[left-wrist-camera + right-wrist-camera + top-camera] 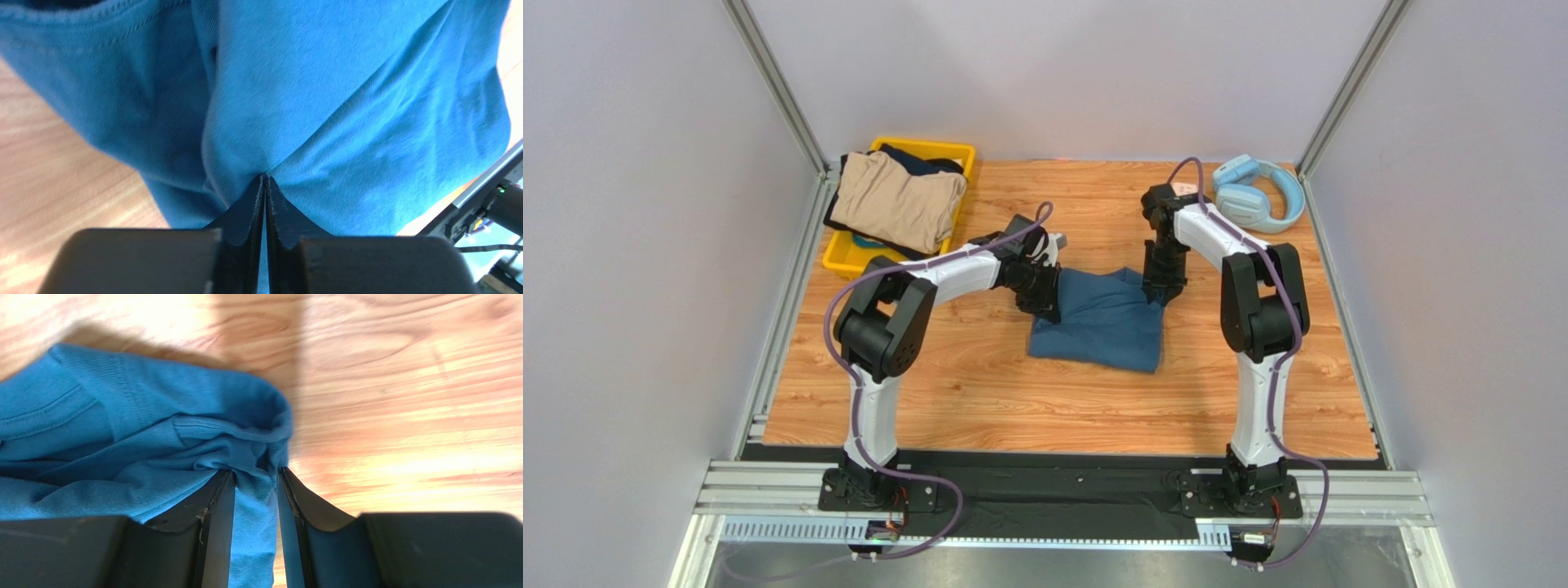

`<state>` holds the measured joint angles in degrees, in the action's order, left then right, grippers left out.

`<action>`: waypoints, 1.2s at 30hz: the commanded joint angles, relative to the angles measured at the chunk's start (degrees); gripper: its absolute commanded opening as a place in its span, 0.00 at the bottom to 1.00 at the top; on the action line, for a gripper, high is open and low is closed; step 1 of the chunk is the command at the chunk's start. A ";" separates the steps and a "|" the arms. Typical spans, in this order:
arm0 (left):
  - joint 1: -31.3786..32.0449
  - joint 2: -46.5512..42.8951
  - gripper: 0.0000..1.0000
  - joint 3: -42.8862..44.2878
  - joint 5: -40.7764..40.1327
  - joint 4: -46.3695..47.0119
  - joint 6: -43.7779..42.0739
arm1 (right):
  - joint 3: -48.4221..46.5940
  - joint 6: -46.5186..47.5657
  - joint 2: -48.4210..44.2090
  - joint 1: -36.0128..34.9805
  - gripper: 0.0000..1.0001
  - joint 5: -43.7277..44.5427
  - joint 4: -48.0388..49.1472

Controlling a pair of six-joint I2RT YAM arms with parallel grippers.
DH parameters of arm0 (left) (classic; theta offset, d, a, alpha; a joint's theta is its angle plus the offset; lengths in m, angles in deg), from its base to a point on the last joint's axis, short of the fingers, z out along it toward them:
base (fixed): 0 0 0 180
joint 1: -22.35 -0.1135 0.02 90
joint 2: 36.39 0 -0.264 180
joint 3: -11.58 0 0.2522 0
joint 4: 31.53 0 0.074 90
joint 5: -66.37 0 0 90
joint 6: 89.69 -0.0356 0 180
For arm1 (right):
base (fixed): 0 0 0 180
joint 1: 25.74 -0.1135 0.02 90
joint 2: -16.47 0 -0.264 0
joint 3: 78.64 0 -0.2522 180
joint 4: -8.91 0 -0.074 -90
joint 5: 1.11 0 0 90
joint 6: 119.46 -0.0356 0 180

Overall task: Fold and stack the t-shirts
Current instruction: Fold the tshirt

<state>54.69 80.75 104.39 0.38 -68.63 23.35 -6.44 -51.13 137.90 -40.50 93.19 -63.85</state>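
The dark teal-blue t-shirt lies partly folded on the wooden table in the middle. My left gripper is at its far left corner, shut on a thin pinch of the teal cloth; the jaws meet tightly. My right gripper is at the shirt's far right corner, its jaws closed on a thicker bunch of teal cloth beside a hemmed edge. A tan shirt and a dark navy garment lie bunched in the bin at the back left.
A yellow bin stands at the back left corner of the table. Light-blue headphones lie at the back right. Grey walls and metal posts close in the table on three sides.
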 commanded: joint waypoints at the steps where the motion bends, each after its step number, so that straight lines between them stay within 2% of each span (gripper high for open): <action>1: -0.96 -3.41 0.15 -1.88 -8.45 -8.83 -2.66 | -1.76 0.31 -0.92 3.78 0.34 6.51 2.75; 4: -1.92 -6.74 0.20 -1.96 -8.98 -11.38 -3.45 | -0.54 0.40 -3.64 4.74 0.34 6.08 2.84; 11: -3.60 -14.92 0.22 -0.65 -9.16 -14.98 -4.85 | -0.96 -0.30 -11.47 5.80 0.36 -0.49 3.63; 14: -3.60 -15.54 0.22 1.02 -7.23 -15.69 -4.68 | -2.37 -0.65 -13.05 5.80 0.36 -5.33 3.28; 17: -3.60 -14.93 0.22 2.25 -6.52 -15.52 -3.54 | -3.61 -1.00 -14.54 5.80 0.37 -6.14 2.14; 20: -3.60 -14.14 0.22 2.26 -3.80 -14.55 -1.70 | -0.54 -1.71 -15.69 6.15 0.37 -7.53 1.79; 23: -3.60 -14.05 0.24 0.15 0.24 -12.01 0.94 | 6.22 -2.67 -18.32 7.29 0.40 -11.57 3.54; 25: -3.77 -14.66 0.33 -2.30 2.17 -9.99 2.95 | 11.65 -3.46 -20.96 8.17 0.41 -12.64 5.20; 28: -5.35 -15.54 0.34 -6.43 7.16 -6.47 6.38 | 16.33 -4.52 -23.15 9.14 0.42 -14.05 5.74; 32: -10.52 -18.35 0.35 -12.68 11.84 -0.32 10.52 | 17.93 -5.14 -26.06 9.58 0.42 -14.93 4.25; 36: -12.21 -23.53 0.35 -16.29 12.11 -1.71 12.72 | 15.64 -5.66 -31.15 9.23 0.41 -16.95 -0.05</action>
<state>44.44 65.10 89.74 8.66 -72.91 31.66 11.90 -55.35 114.75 -30.88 79.59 -61.47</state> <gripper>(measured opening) 0.349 0.418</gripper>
